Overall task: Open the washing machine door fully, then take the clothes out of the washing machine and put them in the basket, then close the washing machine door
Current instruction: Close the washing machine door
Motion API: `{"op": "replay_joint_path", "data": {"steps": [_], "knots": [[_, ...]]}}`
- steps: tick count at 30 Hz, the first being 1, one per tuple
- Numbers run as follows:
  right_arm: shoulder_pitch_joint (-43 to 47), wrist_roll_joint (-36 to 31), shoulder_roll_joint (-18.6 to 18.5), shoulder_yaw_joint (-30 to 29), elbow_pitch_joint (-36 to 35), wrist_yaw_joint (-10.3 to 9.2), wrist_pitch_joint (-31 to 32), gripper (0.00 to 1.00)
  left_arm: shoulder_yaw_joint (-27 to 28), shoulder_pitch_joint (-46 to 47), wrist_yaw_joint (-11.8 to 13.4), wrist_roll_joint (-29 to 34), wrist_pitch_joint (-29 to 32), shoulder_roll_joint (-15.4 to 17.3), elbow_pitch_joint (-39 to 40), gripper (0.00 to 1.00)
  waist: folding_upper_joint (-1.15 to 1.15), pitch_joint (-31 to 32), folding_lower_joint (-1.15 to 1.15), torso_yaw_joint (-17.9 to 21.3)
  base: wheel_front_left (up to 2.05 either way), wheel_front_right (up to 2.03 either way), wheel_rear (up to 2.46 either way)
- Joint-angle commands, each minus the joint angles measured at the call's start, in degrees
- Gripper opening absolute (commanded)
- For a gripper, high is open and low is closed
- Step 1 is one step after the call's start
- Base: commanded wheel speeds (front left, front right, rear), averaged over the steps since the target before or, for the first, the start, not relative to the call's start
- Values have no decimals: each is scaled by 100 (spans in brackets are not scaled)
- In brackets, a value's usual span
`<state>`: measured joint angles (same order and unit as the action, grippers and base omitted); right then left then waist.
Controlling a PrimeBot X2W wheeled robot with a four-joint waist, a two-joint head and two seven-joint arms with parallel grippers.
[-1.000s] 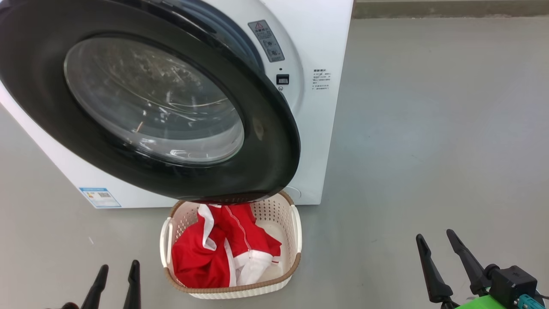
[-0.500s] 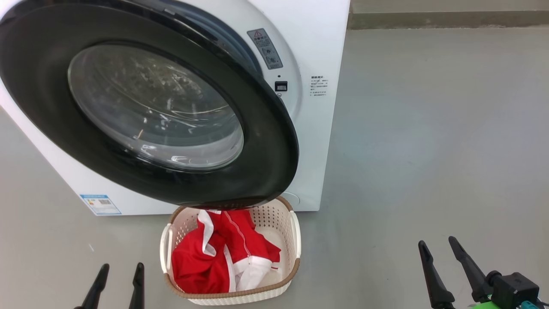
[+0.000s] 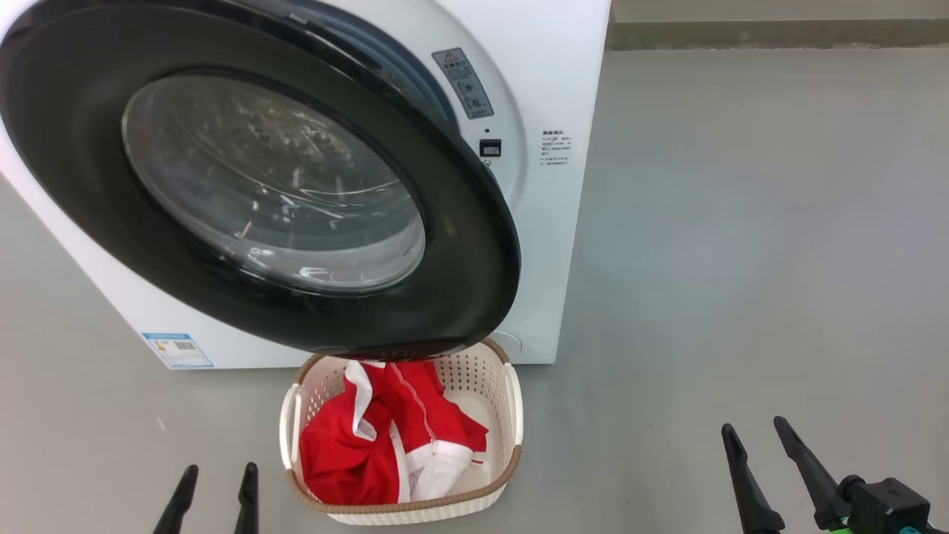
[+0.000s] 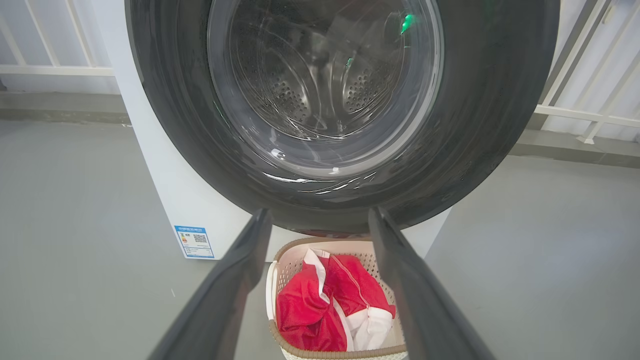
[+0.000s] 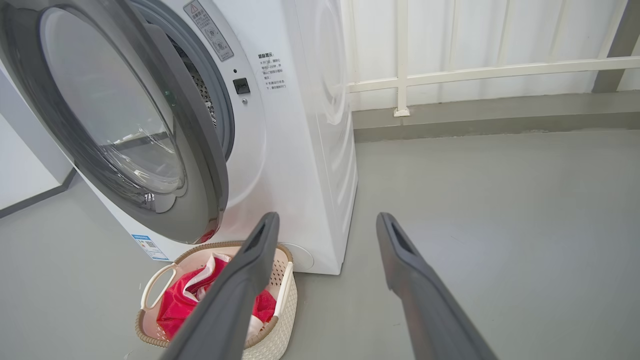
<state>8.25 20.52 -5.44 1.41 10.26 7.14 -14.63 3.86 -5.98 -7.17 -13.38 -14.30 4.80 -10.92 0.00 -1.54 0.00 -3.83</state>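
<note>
Apparently the unloading step is finishing: the clothes (image 3: pixel 356 452) are lying bunched inside the basket (image 3: pixel 513 415), which is sitting on the floor (image 3: pixel 741 222) just in front of the washing machine (image 3: pixel 549 74). The washing machine door (image 3: pixel 274 185) is hanging partly swung out, its lower black rim overhanging the back of the basket; the right wrist view is showing a gap between door and machine front. Through the glass, the drum (image 4: pixel 320 85) is looking empty, no clear garment inside. The left gripper (image 3: pixel 221 469) is hovering low and left of the basket, fingers spread, gripping nothing. The right gripper (image 3: pixel 752 424) is hovering well to the right over bare floor, also released and empty. Neither is touching the door. So, judging from this, closing the door is the step coming up. That is calling for one gripper rising to the rim's free right edge and pushing it toward the machine until it latches, while staying clear of the basket below.
</note>
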Motion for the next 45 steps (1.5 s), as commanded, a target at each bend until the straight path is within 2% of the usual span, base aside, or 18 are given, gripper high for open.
{"op": "replay_joint_path", "data": {"steps": [1,6,7,8,9,10,22,31,37,45], "knots": [[-89,-34,-107,130,-164,35,-37,100,196,95,-32,85,-70,32,157,100,0,-16,0,-21,0,0,0],[-163,-24,-103,181,-171,35,-37,100,174,163,-32,85,-70,-12,182,100,0,-69,0,-118,0,0,0],[-192,-13,-101,209,-174,35,-37,76,168,174,-32,87,-70,-23,182,100,0,-77,0,-150,0,0,0],[-227,-4,-99,244,-173,35,-37,47,160,182,-32,87,-70,-35,182,100,0,-84,0,-180,0,0,0],[-269,2,-96,278,-172,35,-37,30,147,189,-32,86,-70,-47,185,100,0,-94,0,-215,0,0,0],[-320,9,-90,313,-169,35,-37,0,138,194,-32,87,-70,-60,191,100,0,-101,0,-251,0,0,0],[-1275,77,2,838,-98,35,-37,0,-1,318,-32,97,-70,-171,228,100,0,-317,0,-769,0,0,0],[-2023,118,-81,1181,172,35,-37,0,-197,490,-32,-83,-70,-189,242,100,0,-571,0,-1248,0,0,0],[-2496,125,-114,1228,430,35,-37,0,-344,666,-32,-268,-70,-191,221,100,0,-826,0,-1460,0,0,0],[-2947,145,-107,1148,636,35,-37,0,-502,828,-32,-416,-70,-191,216,100,0,-1068,0,-1559,0,0,0]]}}
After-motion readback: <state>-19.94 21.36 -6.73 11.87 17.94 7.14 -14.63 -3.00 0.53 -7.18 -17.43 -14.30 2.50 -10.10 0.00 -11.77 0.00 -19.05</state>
